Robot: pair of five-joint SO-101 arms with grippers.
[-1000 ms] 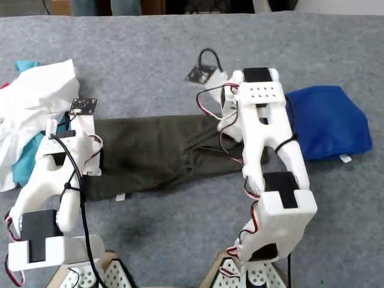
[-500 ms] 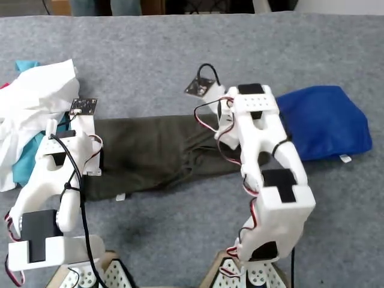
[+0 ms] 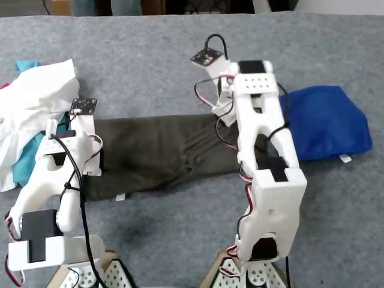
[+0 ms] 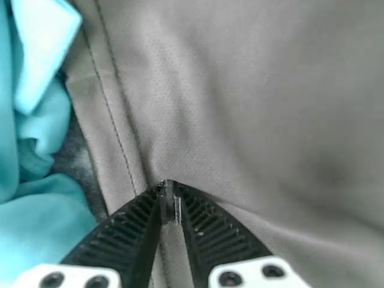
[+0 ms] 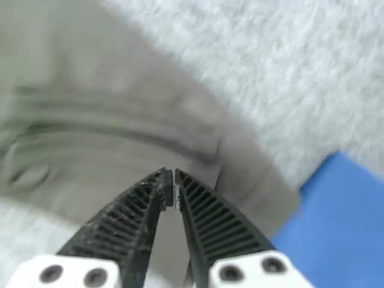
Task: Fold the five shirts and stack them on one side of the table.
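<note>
An olive shirt (image 3: 150, 150) lies as a long strip across the middle of the grey table (image 3: 138, 54). My left gripper (image 4: 168, 191) is shut on the shirt's cloth beside a stitched hem (image 4: 117, 138), at the strip's left end under the left arm (image 3: 60, 162). My right gripper (image 5: 170, 178) is shut at the strip's right end, and creases in the olive shirt (image 5: 90, 132) run toward its tips. The right arm (image 3: 258, 120) covers that end from above.
A folded blue shirt (image 3: 324, 123) lies right of the right arm, and the blue shirt (image 5: 339, 210) also borders the olive cloth. A heap of white shirt (image 3: 36, 90) and teal shirt (image 3: 27, 156) lies at the left; the teal shirt (image 4: 30, 150) touches the hem.
The right arm dipped toward the shirt's right end, then pulled toward the table's far side, drawing diagonal creases into the cloth. The left arm has kept still.
</note>
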